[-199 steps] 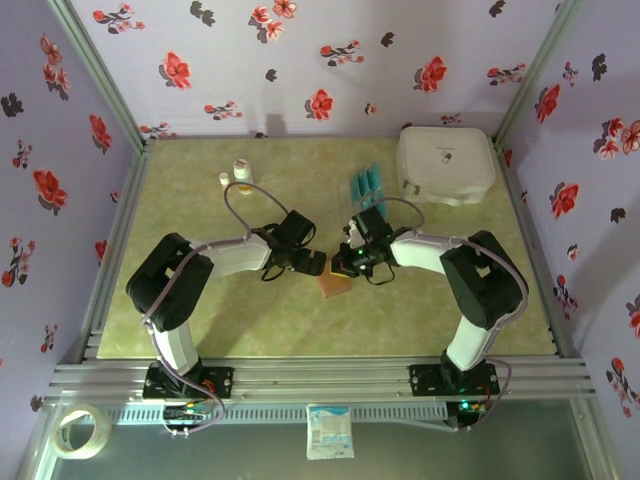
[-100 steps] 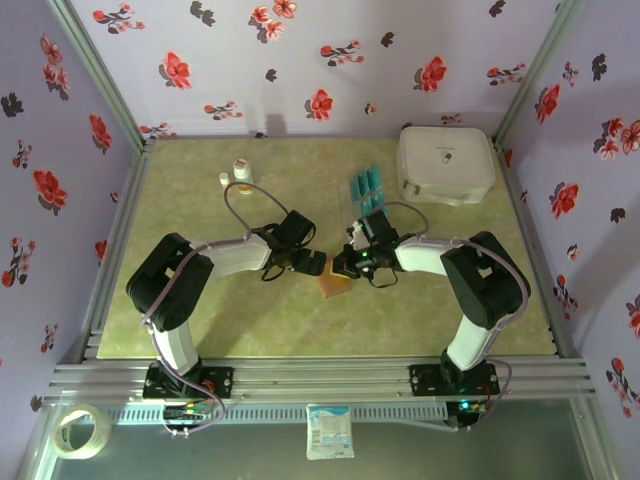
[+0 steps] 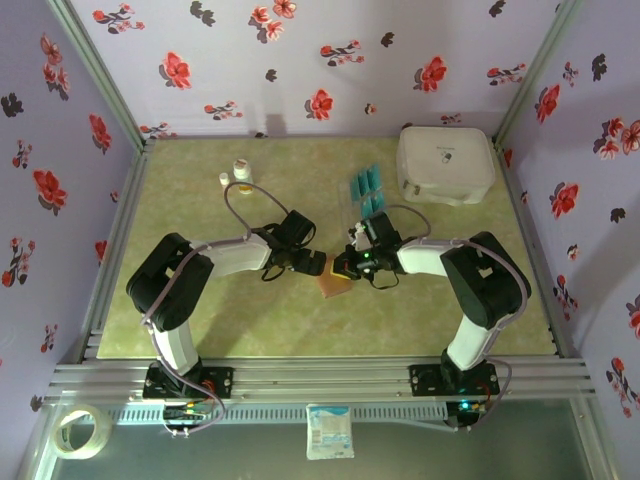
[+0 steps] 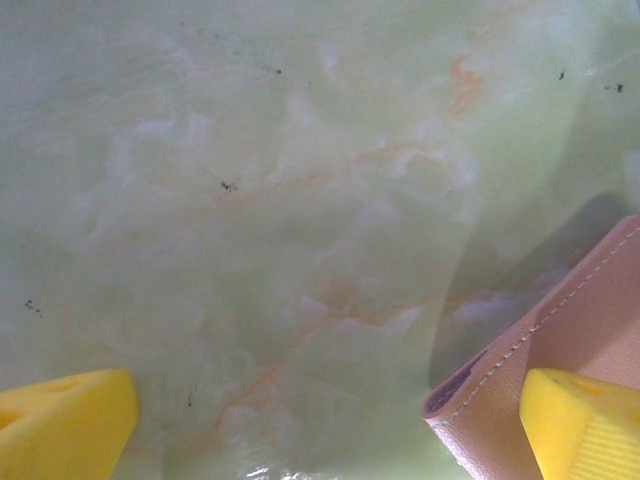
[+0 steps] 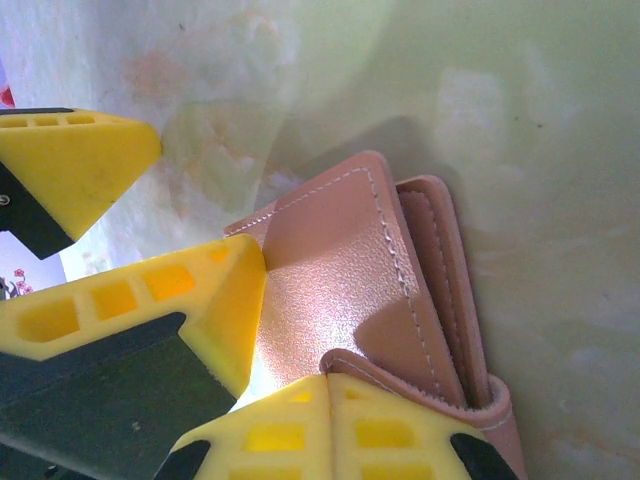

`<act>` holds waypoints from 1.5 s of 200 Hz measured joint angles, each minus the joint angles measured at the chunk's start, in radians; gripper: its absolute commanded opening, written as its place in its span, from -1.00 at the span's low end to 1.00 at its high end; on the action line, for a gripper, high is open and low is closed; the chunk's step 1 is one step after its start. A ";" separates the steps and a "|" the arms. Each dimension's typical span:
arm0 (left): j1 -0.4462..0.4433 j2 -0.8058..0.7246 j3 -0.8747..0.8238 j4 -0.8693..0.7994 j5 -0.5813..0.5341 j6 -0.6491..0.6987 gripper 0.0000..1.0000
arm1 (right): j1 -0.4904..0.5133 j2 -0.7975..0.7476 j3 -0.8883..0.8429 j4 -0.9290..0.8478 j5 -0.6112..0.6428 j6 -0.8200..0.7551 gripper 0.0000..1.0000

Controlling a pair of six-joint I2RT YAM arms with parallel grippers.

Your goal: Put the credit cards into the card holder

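Reddish-brown leather-like folding card holder (image 5: 340, 270) is sitting on the pale green marbled surface (image 4: 250, 200), roughly in the middle, right between the two grippers. Its flaps are fanned partly apart. The right gripper (image 5: 330, 395) looks clenched on the edge of the lower flap, its yellow fingers pressed together with the leather curling over the tips. The left gripper (image 4: 320, 430) is released, jaws spread wide. One yellow finger (image 4: 585, 425) touches the stitched flap and the other is off over bare surface. The small thin teal-blue rectangular credit cards (image 3: 367, 187) lie close together farther back, apart from the card holder and just left of a large white rounded case (image 3: 446, 165). Two little white bottles (image 3: 238, 172) stand at the back left.
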 measured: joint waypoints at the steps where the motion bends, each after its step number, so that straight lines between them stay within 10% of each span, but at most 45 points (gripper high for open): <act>1: 0.000 0.000 0.000 -0.001 0.000 0.000 0.99 | 0.000 0.000 0.001 -0.003 0.001 0.000 -0.80; 97: 0.121 0.033 0.126 -0.077 0.027 0.036 0.99 | 0.005 -0.092 0.222 -0.300 0.087 -0.018 0.37; 118: 0.160 0.006 0.155 -0.084 0.020 0.058 0.99 | 0.005 -0.192 0.236 -0.334 0.106 -0.031 0.98; 182: 0.197 -0.411 0.043 -0.050 0.006 0.079 0.99 | -0.015 -0.563 0.163 -0.424 0.291 -0.098 0.99; 245: 0.276 -0.828 -0.340 0.145 -0.192 0.192 0.99 | -0.039 -0.909 -0.032 -0.478 0.891 -0.178 0.99; 300: 0.490 -0.885 -0.472 0.289 -0.331 0.323 0.99 | -0.177 -0.918 -0.270 -0.220 1.263 -0.319 0.99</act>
